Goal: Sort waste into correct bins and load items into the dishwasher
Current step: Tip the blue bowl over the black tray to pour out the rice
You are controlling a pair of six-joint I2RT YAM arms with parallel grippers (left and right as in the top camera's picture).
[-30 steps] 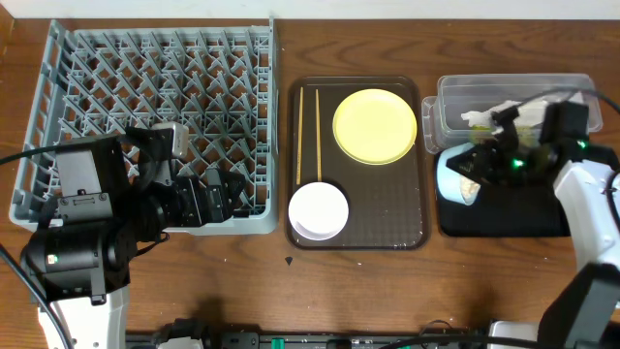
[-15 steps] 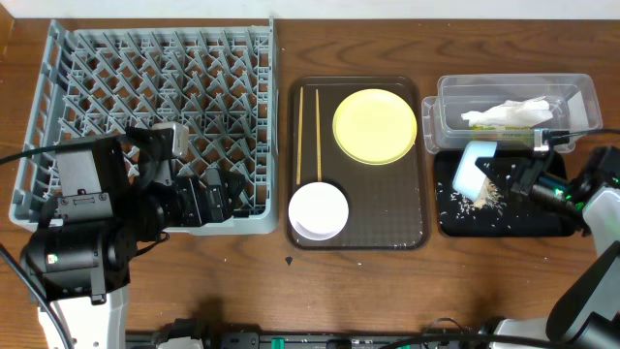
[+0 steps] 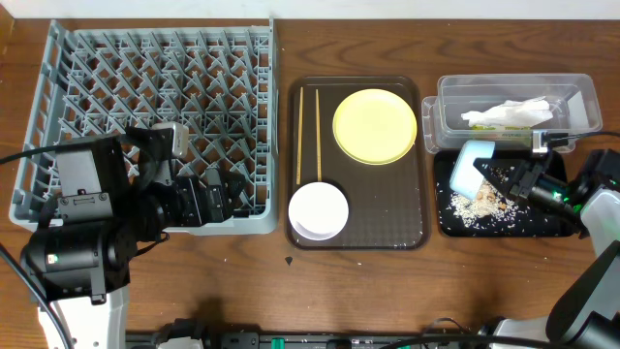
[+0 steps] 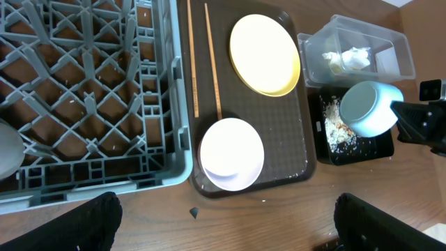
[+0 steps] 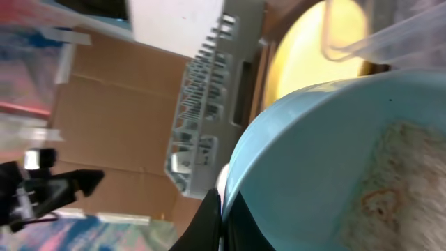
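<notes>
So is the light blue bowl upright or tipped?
Tipped: the light blue bowl lies on its side in the right gripper, above the shallow black rectangular tray, white rice scraps scattered below.

Left arm (image 3: 77, 228) and right arm (image 3: 599, 208): black motor housings, white links, thin black cables, black right tool (image 3: 492, 173).

A brown wooden table (image 3: 387, 291) is carrying everything here. A big grey dish rack (image 3: 116, 68) is sitting on its left half. A dark brown serving tray (image 3: 383, 208) is lying just beside the rack's right edge. At the far right a clear tub (image 3: 451, 109) is resting toward the back, with a black tray (image 3: 455, 228) lying right in front of it. A small dark speck (image 3: 289, 260) is lying on the bare wood near the serving tray's front left corner
</notes>
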